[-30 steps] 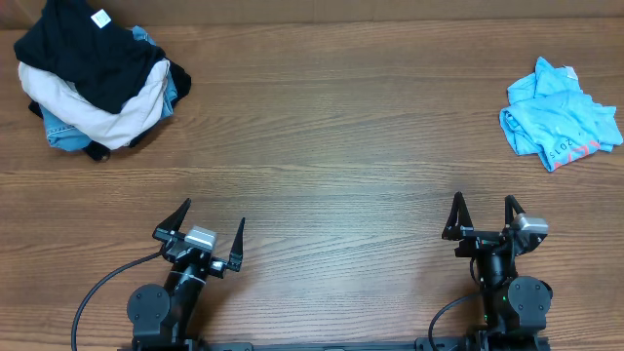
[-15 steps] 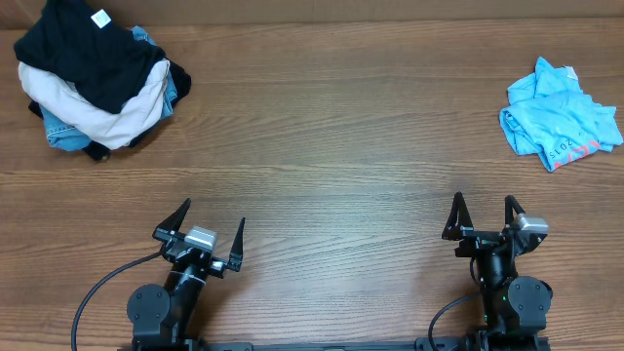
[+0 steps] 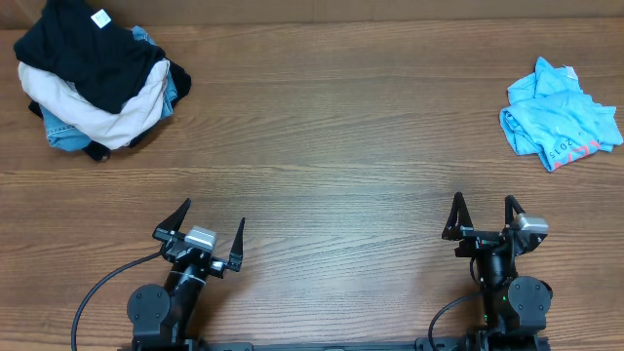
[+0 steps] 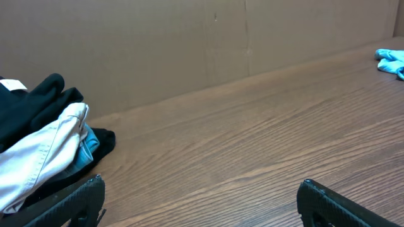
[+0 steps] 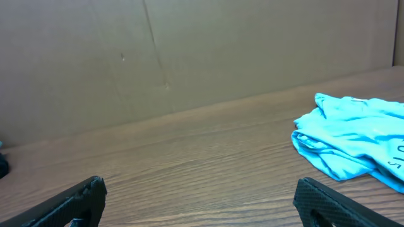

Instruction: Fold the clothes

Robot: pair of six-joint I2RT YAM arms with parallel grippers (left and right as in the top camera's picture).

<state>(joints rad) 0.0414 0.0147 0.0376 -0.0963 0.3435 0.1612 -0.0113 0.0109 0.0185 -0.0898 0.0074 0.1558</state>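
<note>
The sky-blue T-shirt (image 3: 558, 117) lies crumpled at the far right of the table, with red lettering on its near edge. It also shows in the right wrist view (image 5: 353, 142) ahead to the right, and as a small blue patch in the left wrist view (image 4: 392, 62). My left gripper (image 3: 213, 231) is open and empty near the front edge at the left; the left wrist view (image 4: 202, 202) shows its fingers wide apart. My right gripper (image 3: 483, 215) is open and empty near the front edge at the right, well short of the shirt; it also appears in the right wrist view (image 5: 202, 198).
A pile of other garments sits at the far left corner: a black one with a white tag (image 3: 83, 49) on top, a cream one (image 3: 107, 112) and denim-blue cloth (image 3: 63, 132) beneath. A brown wall (image 5: 189, 50) stands behind the wooden table (image 3: 322, 146).
</note>
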